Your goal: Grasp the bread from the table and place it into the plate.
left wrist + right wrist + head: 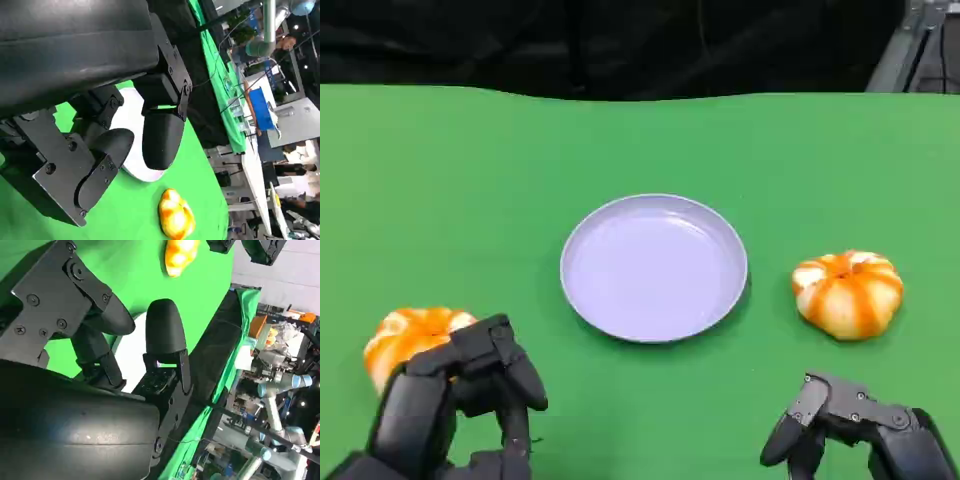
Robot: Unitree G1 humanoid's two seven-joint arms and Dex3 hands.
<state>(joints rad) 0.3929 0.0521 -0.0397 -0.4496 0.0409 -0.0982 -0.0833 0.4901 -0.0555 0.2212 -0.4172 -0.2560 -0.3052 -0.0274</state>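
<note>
Both hands sit low at the near edge of the green desk (440,200), holding nothing. Left hand (460,395) hovers with fingers (520,375) loosely apart just beside one orange-striped bread (410,335); whether they touch it is unclear. Right hand (855,420), fingers apart, lies near the other bread (848,292). Between the breads stands the pale plate (654,266).

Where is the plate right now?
In the head view the plate sits mid-table on the green cloth, empty, between the two breads: one to its right, one at lower left behind the left robot hand.
</note>
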